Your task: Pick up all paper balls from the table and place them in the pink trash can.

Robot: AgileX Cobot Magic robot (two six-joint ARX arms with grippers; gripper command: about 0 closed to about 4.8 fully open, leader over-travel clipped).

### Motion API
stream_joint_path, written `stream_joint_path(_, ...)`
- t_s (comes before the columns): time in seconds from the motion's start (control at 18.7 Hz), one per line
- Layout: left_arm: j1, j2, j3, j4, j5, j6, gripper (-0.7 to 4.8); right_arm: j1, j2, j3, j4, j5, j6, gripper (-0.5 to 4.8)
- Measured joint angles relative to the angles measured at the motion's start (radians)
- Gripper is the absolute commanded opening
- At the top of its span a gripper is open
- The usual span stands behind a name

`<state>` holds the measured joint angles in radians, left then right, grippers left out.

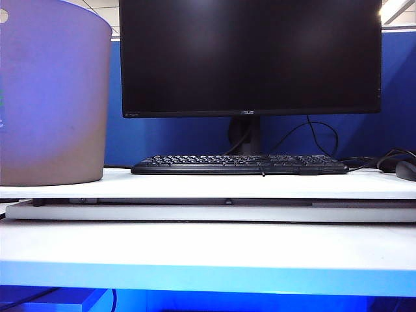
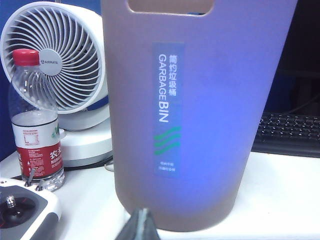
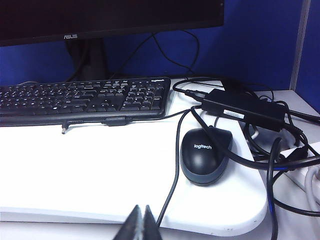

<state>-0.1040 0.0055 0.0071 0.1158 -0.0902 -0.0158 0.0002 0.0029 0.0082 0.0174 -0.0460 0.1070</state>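
Note:
The pink trash can (image 1: 52, 97) stands on the white table (image 1: 208, 244) at the far left of the exterior view; the left wrist view shows it close up (image 2: 200, 115) with a "GARBAGE BIN" label. My left gripper (image 2: 141, 220) is shut, empty, just short of the bin's base. My right gripper (image 3: 142, 215) is shut and empty too, near the edge of a white board by a mouse cable. No paper balls show in any view. Neither gripper appears in the exterior view.
A black monitor (image 1: 250, 58) and keyboard (image 1: 239, 164) sit on a raised white board (image 1: 208, 184). A mouse (image 3: 206, 154), power brick (image 3: 243, 108) and tangled cables lie on the right. A fan (image 2: 57, 57), water bottle (image 2: 35, 122) and controller (image 2: 22, 212) stand left of the bin.

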Motion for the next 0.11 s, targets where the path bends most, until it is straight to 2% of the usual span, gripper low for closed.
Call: stream_joint_path(0.11, 0.000, 0.000, 0.000, 0.000, 0.000, 0.000, -0.05, 0.000, 0.000, 0.000, 0.000, 0.000, 0.000, -0.04)
